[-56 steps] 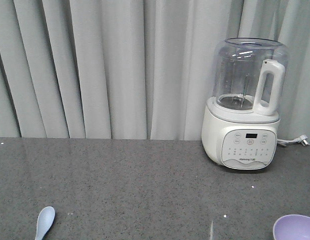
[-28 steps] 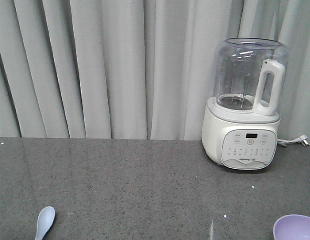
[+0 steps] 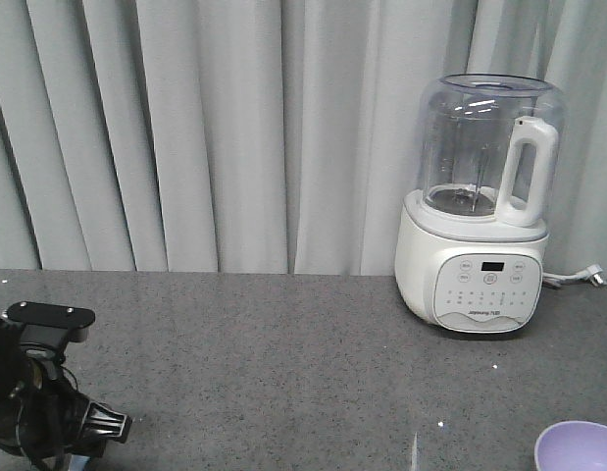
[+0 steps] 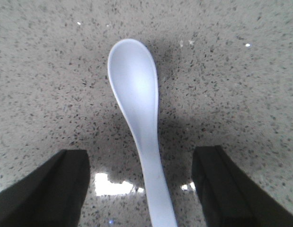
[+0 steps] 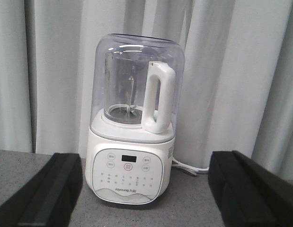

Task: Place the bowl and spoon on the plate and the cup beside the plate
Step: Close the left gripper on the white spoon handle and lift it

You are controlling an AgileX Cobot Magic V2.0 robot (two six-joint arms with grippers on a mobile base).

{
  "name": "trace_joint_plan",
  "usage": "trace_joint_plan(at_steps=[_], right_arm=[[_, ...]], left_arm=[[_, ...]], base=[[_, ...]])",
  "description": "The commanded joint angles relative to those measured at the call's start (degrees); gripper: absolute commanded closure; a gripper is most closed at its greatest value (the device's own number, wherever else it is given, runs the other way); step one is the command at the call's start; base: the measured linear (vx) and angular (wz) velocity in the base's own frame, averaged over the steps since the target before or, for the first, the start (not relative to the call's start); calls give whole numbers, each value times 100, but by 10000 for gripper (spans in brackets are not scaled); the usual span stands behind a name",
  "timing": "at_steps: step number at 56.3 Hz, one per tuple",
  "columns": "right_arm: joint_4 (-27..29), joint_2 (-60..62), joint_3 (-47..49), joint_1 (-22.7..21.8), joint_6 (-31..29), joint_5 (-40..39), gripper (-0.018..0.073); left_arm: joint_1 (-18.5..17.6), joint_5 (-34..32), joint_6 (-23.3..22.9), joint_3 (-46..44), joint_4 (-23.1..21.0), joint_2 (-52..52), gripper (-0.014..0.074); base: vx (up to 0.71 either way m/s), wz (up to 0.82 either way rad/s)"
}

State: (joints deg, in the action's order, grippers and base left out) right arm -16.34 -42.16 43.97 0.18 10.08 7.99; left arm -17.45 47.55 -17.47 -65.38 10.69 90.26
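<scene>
The spoon [image 4: 134, 85] lies flat on the counter [image 4: 241, 94] toward its near-left corner, handle between the wide-open jaws of the left gripper [image 4: 140, 156]. Best to lower straight, centred on the handle, then close gently so it cannot skid.

spoon [image 4: 137, 118] on the counter [image 4: 241, 75] — bowl [image 3: 578, 447] front right, blender [image 3: 480, 216] behind it

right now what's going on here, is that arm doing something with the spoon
The left gripper hangs open over the white spoon, which lies flat on the speckled grey counter between its jaws, not yet gripped. The right gripper is open and empty, facing the white blender. The lavender bowl sits alone at the front view's lower right corner. No plate or cup is in view.
</scene>
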Motion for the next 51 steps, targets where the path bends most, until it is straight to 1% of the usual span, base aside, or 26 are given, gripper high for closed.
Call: trace_joint_plan(at_steps=[1, 6, 14, 18, 21, 23, 28, 30, 32, 36, 37, 41, 47, 49, 51], right_arm=[[-68, 2, 182, 5, -60, -373, -25], [-74, 2, 182, 5, -60, -366, -25], [-74, 2, 182, 5, -60, -366, -25], [-74, 2, 182, 5, -60, -366, -25], [-74, 2, 182, 5, -60, -366, -25], [-74, 2, 182, 5, -60, -366, -25], [-74, 2, 182, 5, -60, -366, -25], [-74, 2, 182, 5, -60, -366, -25], [-74, 2, 182, 5, -60, -366, -25], [-74, 2, 182, 5, -60, -366, -25], [-74, 2, 182, 5, -60, -366, -25], [-79, 2, 182, 5, -60, -342, -25], [-65, 2, 182, 5, -45, -138, -25], [-15, 2, 204, 5, 41, 80, -24], [63, 2, 274, -3, 246, 570, -22]], left_arm=[[-35, -69, -231, -258, 21, 27, 21], [-35, -2, -306, -251, -81, 248, 21], [-29, 31, -287, -251, -534, 587, 21], [-29, 34, -258, -251, -633, 695, 30], [-35, 46, -258, -251, -640, 739, 55], [-35, 78, -258, -251, -634, 756, 87], [-35, 175, -276, -251, -614, 760, 232], [-35, 220, -276, -251, -614, 755, 308], [-35, 258, -255, -251, -609, 755, 412], [-35, 276, -215, -251, -616, 748, 585], [-35, 276, -198, -251, -616, 734, 606], [-49, 266, -104, -251, -616, 623, 605], [-76, 56, 117, -251, -620, 203, 604], [-84, -57, 211, -251, -620, -6, 604], [-105, -182, 305, -251, -620, -243, 604]], base=[[0, 0], [0, 0], [0, 0], [0, 0], [0, 0], [0, 0], [0, 0], [0, 0], [0, 0], [0, 0], [0, 0], [0, 0], [0, 0], [0, 0], [0, 0]])
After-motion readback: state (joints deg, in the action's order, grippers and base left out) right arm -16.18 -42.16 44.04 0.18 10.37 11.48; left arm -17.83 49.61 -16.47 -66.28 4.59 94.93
